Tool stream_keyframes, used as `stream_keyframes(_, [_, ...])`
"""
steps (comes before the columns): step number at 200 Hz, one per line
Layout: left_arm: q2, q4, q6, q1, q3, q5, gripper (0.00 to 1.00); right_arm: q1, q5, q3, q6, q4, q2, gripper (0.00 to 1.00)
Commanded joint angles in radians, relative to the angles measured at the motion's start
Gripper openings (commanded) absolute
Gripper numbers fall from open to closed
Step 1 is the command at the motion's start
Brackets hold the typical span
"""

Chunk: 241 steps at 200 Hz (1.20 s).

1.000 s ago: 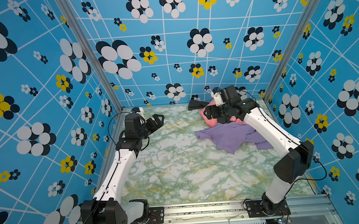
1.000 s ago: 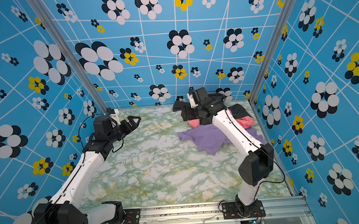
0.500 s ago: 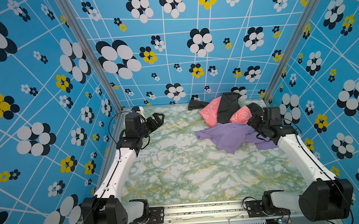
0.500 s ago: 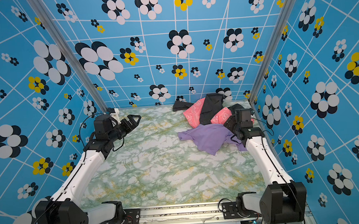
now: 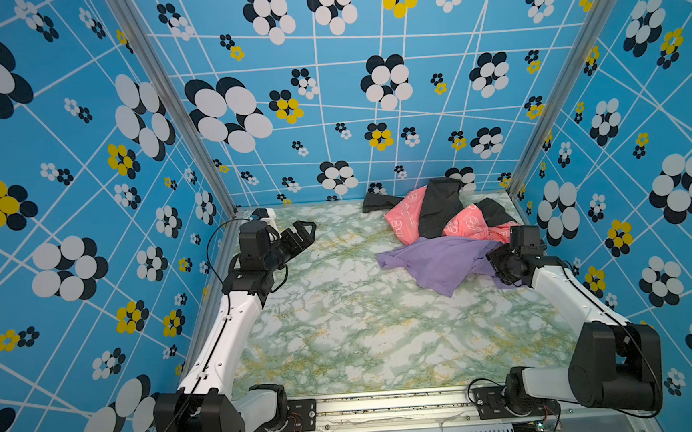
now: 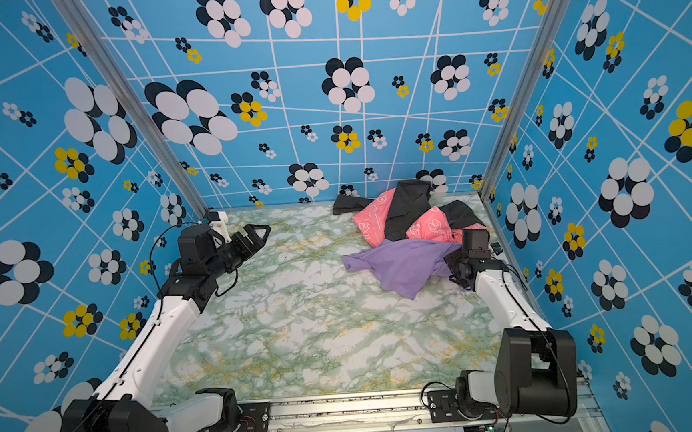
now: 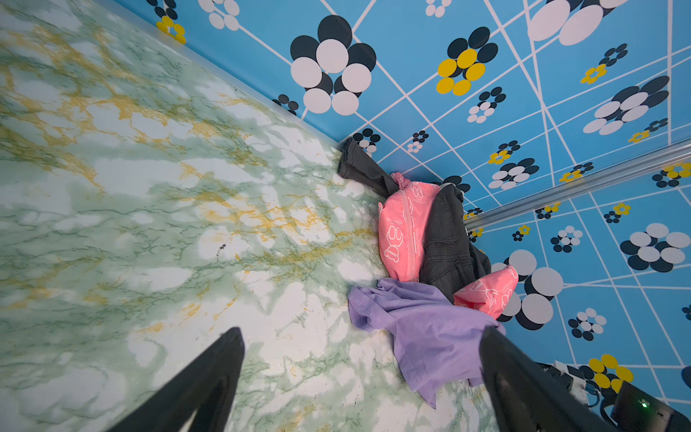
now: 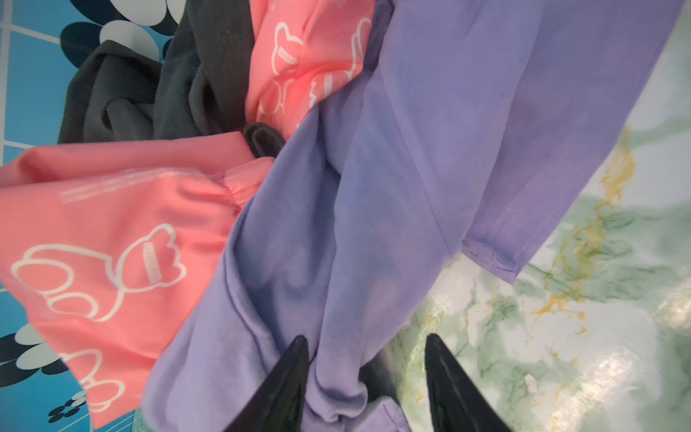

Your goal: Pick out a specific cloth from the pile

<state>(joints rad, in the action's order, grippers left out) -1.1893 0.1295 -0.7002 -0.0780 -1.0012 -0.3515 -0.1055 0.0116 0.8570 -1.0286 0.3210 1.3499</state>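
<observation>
The cloth (image 5: 439,260) (image 6: 402,265) is lavender-purple and lies crumpled at the near edge of the pile (image 5: 440,214), partly spread on the marble table; no lettering shows. My right gripper (image 5: 491,257) (image 8: 365,338) is low at the cloth's right end. Its jaws stand partly apart around a bunched fold of the cloth (image 8: 411,187): one finger presses the fabric, the other stands clear over the table. My left gripper (image 5: 306,232) (image 7: 361,333) hovers wide open and empty at the far left, well away from the cloth (image 7: 430,329).
A salmon-pink garment (image 5: 405,217) (image 8: 112,224) with white print and a dark grey-black garment (image 5: 439,206) (image 8: 131,93) are tangled behind the cloth in the back right corner. Blue patterned walls (image 5: 369,98) close in the marble table (image 5: 364,328) on three sides.
My right arm has swung back from over the pile to the right side and come down at the purple cloth's end, its jaws narrowing around a fold. The left arm has stayed put.
</observation>
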Motion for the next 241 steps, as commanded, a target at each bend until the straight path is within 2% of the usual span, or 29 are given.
stream_keyframes(1, [0.037,0.015,-0.009,0.003,0.019,0.008,0.99,-0.006,-0.053,0.009,-0.04,-0.086,0.056,0.49])
stream_keyframes(37, [0.06,0.032,-0.003,0.006,0.029,0.023,0.99,-0.007,-0.099,0.025,-0.058,-0.135,0.123,0.36])
stream_keyframes(70, [0.073,0.039,-0.002,0.006,0.033,0.027,0.99,-0.007,-0.093,0.022,-0.071,-0.12,0.123,0.07])
stream_keyframes(83, [0.081,0.039,-0.004,0.006,0.039,0.03,0.99,-0.007,-0.07,0.013,-0.077,-0.124,0.098,0.0])
stream_keyframes(175, [0.085,0.01,-0.009,0.006,0.052,0.051,0.99,0.001,0.172,0.081,-0.064,-0.138,-0.168,0.0])
stream_keyframes(241, [0.071,-0.004,-0.009,0.007,0.043,0.039,0.99,0.078,0.287,0.295,0.063,-0.126,-0.172,0.0])
